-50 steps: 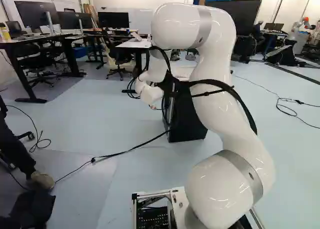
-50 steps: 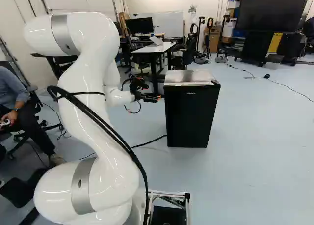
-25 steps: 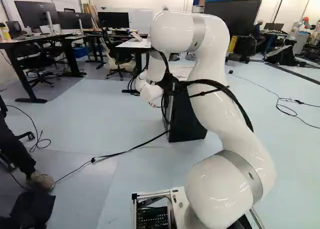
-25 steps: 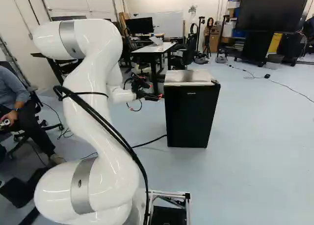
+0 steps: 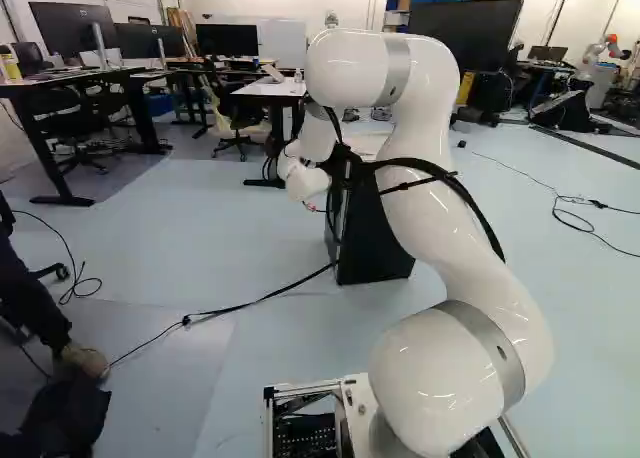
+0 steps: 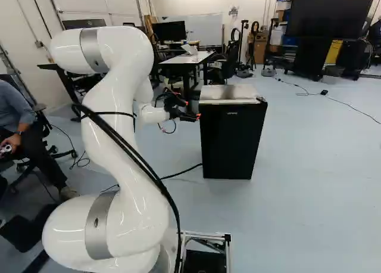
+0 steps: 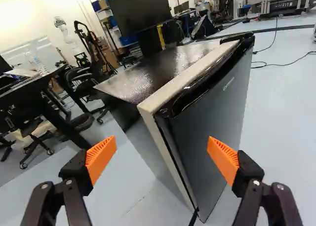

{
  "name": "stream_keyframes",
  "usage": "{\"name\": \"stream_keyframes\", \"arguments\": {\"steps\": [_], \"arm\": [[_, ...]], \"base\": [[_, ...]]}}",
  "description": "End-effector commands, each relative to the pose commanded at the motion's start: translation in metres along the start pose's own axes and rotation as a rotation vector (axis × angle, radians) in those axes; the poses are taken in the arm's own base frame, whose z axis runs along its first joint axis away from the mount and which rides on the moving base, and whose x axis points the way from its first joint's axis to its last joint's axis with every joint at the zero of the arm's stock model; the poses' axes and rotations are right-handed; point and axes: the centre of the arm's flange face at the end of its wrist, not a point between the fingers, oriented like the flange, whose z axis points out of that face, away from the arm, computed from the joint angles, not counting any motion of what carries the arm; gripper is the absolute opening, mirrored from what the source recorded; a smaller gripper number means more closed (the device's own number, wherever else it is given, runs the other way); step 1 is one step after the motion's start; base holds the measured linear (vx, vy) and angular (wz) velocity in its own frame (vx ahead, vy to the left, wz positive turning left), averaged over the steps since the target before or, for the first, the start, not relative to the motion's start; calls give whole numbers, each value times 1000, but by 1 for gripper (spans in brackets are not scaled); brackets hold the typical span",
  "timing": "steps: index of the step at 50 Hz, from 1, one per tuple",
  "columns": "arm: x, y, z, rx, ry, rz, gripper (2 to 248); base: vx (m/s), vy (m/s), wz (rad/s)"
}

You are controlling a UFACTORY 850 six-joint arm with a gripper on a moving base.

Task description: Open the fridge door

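In the right base view my gripper (image 6: 193,116) is at the left side of the small black fridge (image 6: 232,140), close to its upper front edge; whether they touch cannot be told. The fridge stands upright with a light top, its door shut. In the wrist view the gripper (image 7: 162,151) is open, its orange pads wide apart with nothing held. Ahead of it are the fridge's front left edge, the pale strip of its body and the dark door (image 7: 215,107). The left base view shows the fridge (image 5: 375,238) partly behind my arm, which mostly hides the gripper.
A black cable (image 5: 240,306) runs over the floor to the fridge. Beyond the fridge stand a white-topped table (image 6: 187,59) and chairs. A person sits at the left of the right base view. Another robot (image 5: 603,50) stands far back at the right of the left base view.
In the right base view my gripper has moved rightward to the fridge's side, staying at about the same height. The arm's upper part has shifted right and down. Base and fridge have not moved.
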Motion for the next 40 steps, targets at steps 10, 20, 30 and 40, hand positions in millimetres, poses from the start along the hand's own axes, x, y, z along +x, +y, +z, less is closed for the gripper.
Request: {"name": "stream_keyframes", "arguments": {"steps": [10, 20, 30, 40], "arm": [[1, 1, 1, -3, 1, 1, 247], [1, 1, 1, -3, 1, -67, 247], [1, 1, 1, -3, 1, -168, 247], [1, 1, 1, -3, 1, -223, 247]], "base": [[0, 0, 0], [0, 0, 0], [0, 0, 0], [0, 0, 0]]}}
